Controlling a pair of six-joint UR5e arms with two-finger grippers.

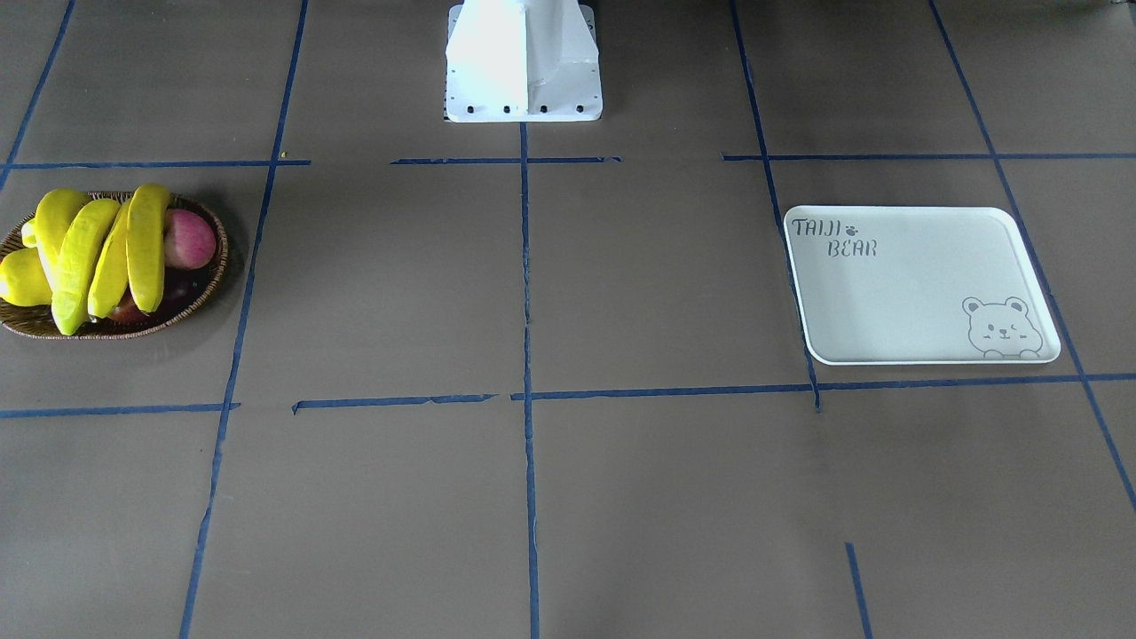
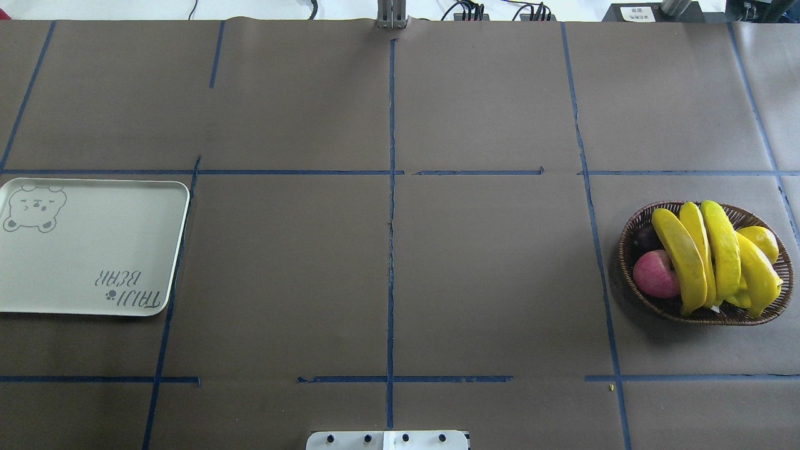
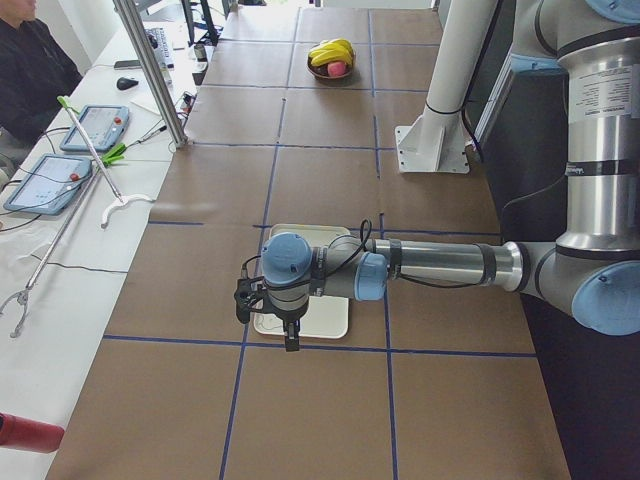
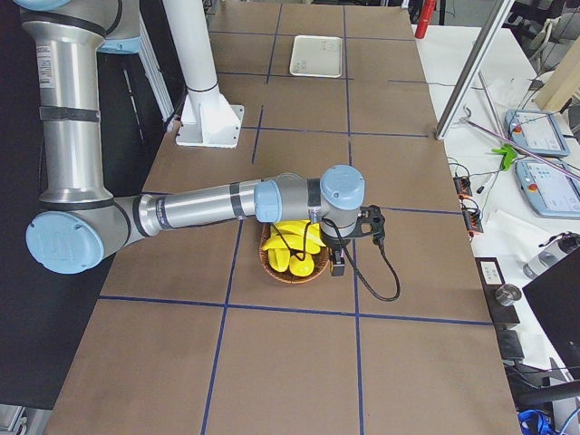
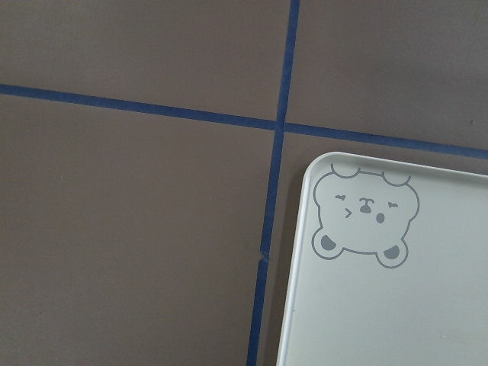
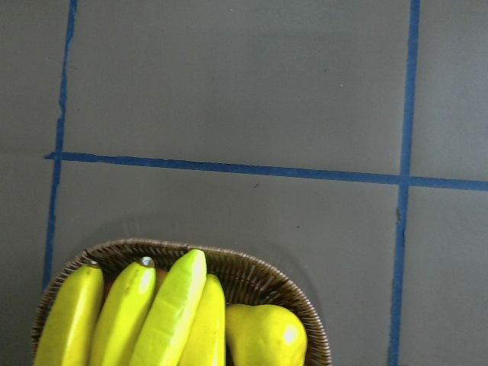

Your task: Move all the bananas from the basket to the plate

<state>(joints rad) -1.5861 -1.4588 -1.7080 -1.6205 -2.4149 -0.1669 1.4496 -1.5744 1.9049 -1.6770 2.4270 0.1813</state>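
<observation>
Several long yellow bananas lie side by side across the brown wicker basket. The pale plate with the bear drawing lies bare at the table's other end. In the exterior left view my left gripper hangs above the plate's near edge. In the exterior right view my right gripper hangs over the basket's outer rim. Neither gripper shows in the overhead, front or wrist views, so I cannot tell whether they are open or shut.
A red-pink apple and a plump yellow fruit share the basket with the bananas. The white robot base stands at mid-table. A person sits by a side bench with tablets.
</observation>
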